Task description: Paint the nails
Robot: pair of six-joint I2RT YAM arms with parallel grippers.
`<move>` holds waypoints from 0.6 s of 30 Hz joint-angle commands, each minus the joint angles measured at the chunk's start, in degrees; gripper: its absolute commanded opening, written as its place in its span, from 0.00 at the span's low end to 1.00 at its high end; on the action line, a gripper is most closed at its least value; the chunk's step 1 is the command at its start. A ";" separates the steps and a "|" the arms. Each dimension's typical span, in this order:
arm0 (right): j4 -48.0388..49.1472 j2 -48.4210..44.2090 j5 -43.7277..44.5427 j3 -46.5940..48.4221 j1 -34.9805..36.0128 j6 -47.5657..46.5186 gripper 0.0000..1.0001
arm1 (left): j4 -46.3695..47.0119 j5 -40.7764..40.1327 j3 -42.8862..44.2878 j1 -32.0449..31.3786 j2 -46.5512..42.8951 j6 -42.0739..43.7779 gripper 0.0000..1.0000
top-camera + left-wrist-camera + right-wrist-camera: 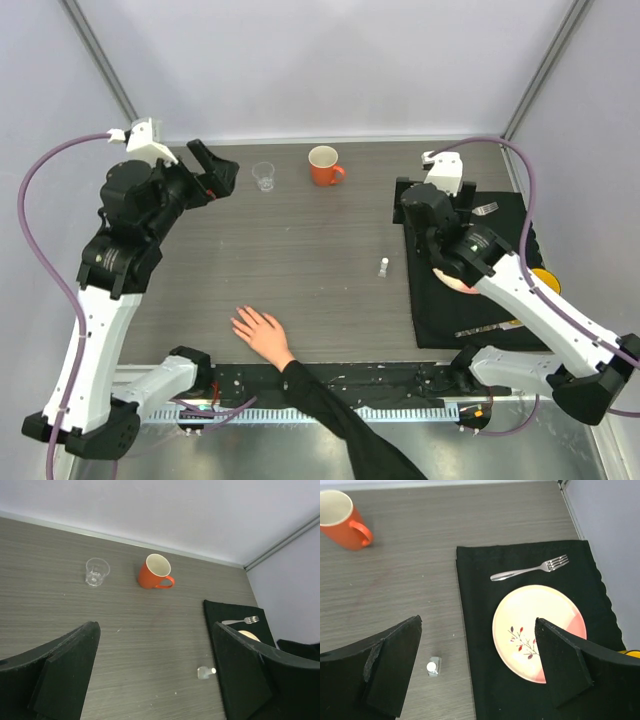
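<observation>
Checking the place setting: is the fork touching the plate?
Apart. The right wrist view shows a strip of black mat between fork and plate.

You'll see a bare light-skinned hand [262,336] in a black sleeve [330,410] flat on the grey wood-grain table [320,230] by its near edge, fingers spread, nails [240,320] too small to judge. A small clear white-capped bottle [383,266] sits just beside the black cloth mat [440,315]. A clear glass tumbler [263,176] and an orange ceramic mug [324,165] stand at the far edge. The left tool [213,166] hangs near the tumbler, jaws apart.
</observation>
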 commanded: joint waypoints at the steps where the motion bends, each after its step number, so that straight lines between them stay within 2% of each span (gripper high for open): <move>1: -1.98 3.67 1.41 -0.90 -0.25 4.98 1.00 | 4.22 3.27 -0.56 0.25 0.16 -0.78 1.00; 3: -3.29 6.40 -0.09 -0.72 -0.34 5.25 1.00 | 1.15 7.73 1.72 0.25 4.55 0.17 1.00; 4: -4.34 7.28 -1.57 -0.72 -0.25 5.25 0.99 | -0.34 12.88 2.86 0.25 10.58 0.96 1.00; 6: -4.97 9.57 -3.52 -1.16 -0.25 4.90 1.00 | -5.44 15.04 5.67 -0.54 16.15 2.37 1.00; 7: -5.06 10.09 -5.18 -2.12 -0.25 4.72 1.00 | -6.24 14.61 5.94 -3.06 18.96 2.99 0.99; 11: -5.50 12.12 -6.86 -4.67 -0.34 5.51 1.00 | -3.70 -0.47 4.98 -13.70 27.92 5.45 1.00; 13: -3.23 10.72 -7.39 -8.43 -0.78 4.47 1.00 | -0.98 -0.43 5.76 -18.09 30.93 4.84 1.00; 17: -0.41 4.67 -12.99 -13.90 -8.32 5.68 0.99 | 1.84 -4.63 10.94 -25.05 40.50 3.87 1.00; 18: 0.90 3.08 -17.02 -15.56 -13.73 6.12 0.99 | 1.84 -8.47 12.52 -26.54 44.87 3.87 1.00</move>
